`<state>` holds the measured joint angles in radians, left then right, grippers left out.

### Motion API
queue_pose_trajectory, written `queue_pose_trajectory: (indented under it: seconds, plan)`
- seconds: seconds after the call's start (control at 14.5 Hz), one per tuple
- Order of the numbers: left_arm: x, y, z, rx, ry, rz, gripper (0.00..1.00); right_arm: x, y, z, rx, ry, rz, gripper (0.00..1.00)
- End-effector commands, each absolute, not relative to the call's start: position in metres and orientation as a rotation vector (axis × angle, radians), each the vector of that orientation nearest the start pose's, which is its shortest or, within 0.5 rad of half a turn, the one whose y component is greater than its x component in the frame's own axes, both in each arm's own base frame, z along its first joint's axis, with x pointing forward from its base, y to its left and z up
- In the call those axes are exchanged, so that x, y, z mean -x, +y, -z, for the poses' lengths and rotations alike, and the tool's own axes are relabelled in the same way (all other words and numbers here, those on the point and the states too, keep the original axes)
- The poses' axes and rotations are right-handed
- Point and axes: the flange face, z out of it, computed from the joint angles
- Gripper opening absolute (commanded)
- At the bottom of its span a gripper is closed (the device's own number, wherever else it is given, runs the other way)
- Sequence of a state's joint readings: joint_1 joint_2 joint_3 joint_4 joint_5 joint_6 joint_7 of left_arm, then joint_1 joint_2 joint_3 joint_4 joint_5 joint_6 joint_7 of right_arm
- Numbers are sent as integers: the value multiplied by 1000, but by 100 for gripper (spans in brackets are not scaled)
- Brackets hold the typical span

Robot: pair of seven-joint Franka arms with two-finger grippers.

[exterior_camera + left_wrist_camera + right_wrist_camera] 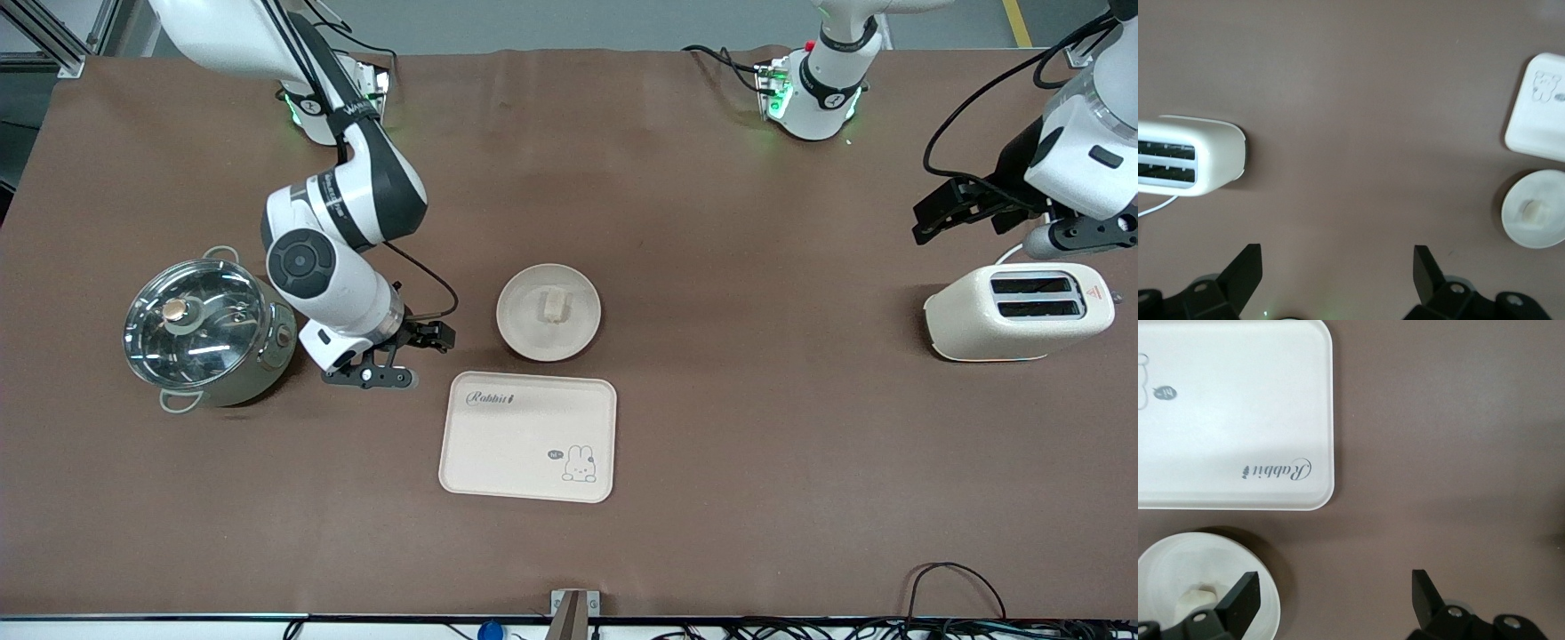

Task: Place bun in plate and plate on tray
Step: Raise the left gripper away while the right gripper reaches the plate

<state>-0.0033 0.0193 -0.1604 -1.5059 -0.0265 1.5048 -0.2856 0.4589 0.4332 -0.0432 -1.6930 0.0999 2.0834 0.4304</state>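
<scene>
The bun [555,305] lies in the round plate [533,342] at the table's middle. The plate stands on the cloth, just farther from the front camera than the tray [516,444] and apart from it. My right gripper [416,358] is open and empty, well above the bare cloth between the pot and the plate. In the right wrist view the gripper [1335,595] has one fingertip [1245,593] over the plate's rim [1265,600]; the bun [1201,595] and tray [1231,407] show. My left gripper [929,222] moves open and empty [1337,267] above the toaster's end of the table; the plate [1518,230], bun [1537,212] and tray [1538,127] show far off.
A steel pot with a glass lid [200,329] stands toward the right arm's end, close to the right gripper. A cream toaster [1018,311] stands toward the left arm's end and also shows in the left wrist view [1191,160]. Cables lie along the table's front edge [951,587].
</scene>
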Motion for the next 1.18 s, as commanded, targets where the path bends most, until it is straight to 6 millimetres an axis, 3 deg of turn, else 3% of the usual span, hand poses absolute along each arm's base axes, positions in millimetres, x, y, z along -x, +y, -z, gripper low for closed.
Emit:
queue_pose_trajectory:
  seconds: [0.0,0.21,0.41,0.55,0.76,1.11]
  plan:
    - [-523,-86,-632,3171,-110,1,100,-579,299,-324,3094,69,-105,99]
    - [-530,-83,-631,3171,-102,-5,100,-571,308,-315,3096,93,-98,99]
    - [-557,-91,-639,3192,-72,33,100,-573,314,-313,3082,84,-57,99]
    - [-571,-88,-632,3199,-85,15,100,-569,328,-298,3080,56,-42,99]
    - [-576,-74,-625,3184,-131,-25,100,-554,366,-265,3046,6,-8,99]
    - [-575,-71,-629,3184,-122,-12,100,-540,383,-230,3062,-44,-31,99]
